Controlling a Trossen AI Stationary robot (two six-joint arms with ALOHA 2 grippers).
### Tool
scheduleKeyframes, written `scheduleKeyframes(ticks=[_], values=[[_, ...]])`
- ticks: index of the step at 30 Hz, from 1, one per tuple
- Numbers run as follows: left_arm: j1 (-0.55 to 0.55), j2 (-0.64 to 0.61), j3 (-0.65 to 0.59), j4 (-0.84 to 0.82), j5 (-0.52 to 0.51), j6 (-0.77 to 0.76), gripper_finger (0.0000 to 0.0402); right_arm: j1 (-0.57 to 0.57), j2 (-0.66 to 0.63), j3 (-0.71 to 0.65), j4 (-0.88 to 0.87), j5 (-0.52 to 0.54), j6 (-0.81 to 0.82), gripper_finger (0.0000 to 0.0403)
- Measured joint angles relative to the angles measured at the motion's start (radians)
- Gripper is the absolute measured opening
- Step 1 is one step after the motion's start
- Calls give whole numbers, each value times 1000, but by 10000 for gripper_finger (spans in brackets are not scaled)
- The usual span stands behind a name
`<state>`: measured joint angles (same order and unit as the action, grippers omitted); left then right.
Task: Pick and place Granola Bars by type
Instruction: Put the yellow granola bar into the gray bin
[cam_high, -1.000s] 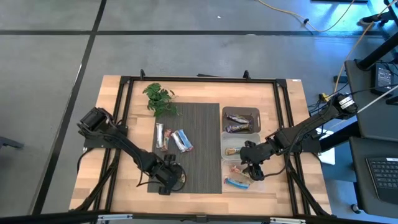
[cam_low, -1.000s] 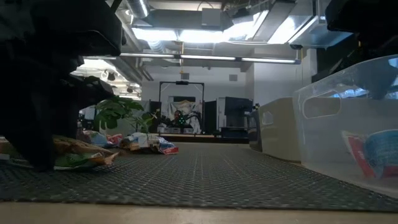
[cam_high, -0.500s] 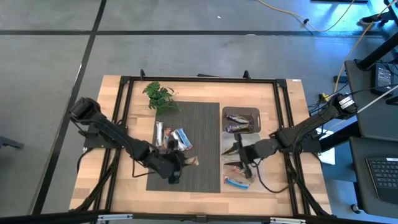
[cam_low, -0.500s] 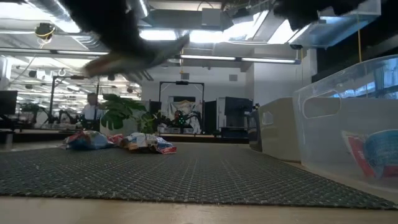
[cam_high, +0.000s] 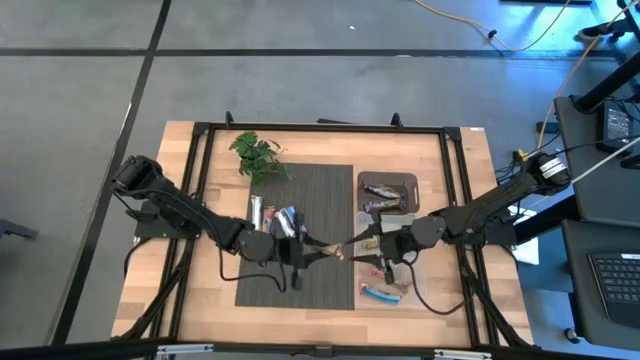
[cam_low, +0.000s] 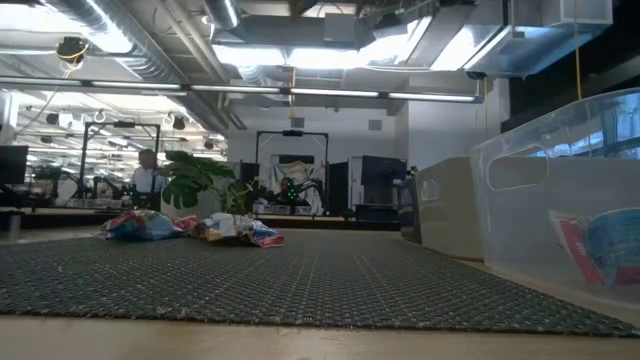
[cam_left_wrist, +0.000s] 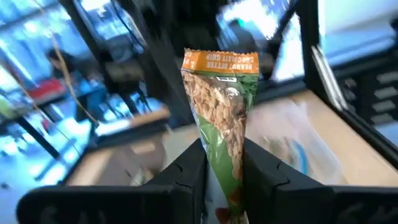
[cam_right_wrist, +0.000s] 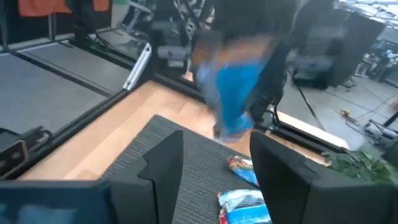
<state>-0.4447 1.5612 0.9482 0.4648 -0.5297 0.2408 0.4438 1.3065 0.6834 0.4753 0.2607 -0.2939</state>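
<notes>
At the mat's (cam_high: 325, 195) left side, loose granola bars (cam_high: 275, 221) lie in a small cluster near the leafy sprig (cam_high: 257, 157); in the low view they show as crumpled blue, white and red wrappers (cam_low: 238, 230), with writing too small to read. The left gripper (cam_high: 318, 249) reaches over the middle of the mat, its fingers (cam_left_wrist: 186, 176) pinching an orange-and-green bar (cam_left_wrist: 224, 118) by its lower end. In the left wrist view the bar stands lengthwise out from the fingers, its crimped orange end farthest from them, reading "PEANUT BUTTER CHOCOLATE CHIP". From above, the same bar (cam_high: 333, 251) runs left to right, its free end pointing at the right gripper (cam_high: 366, 244), which meets it at the mat's right edge. That gripper's fingers (cam_right_wrist: 165, 160) stand spread apart with nothing between them. Beyond it, three bins hold sorted bars: purple-brown in the far bin (cam_high: 388, 194), tan in the middle (cam_high: 374, 241), blue-white-red in the near one (cam_high: 381, 293).
</notes>
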Motion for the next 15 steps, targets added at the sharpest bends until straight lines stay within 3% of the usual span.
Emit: scheduleKeyframes(ticks=[8,15], values=[[86,0,0,155,228,60,73,-54,113,0,198,-18,23,188],[131,1,0,167,313,35,66,-83,165,-1,327,-22,27,188]])
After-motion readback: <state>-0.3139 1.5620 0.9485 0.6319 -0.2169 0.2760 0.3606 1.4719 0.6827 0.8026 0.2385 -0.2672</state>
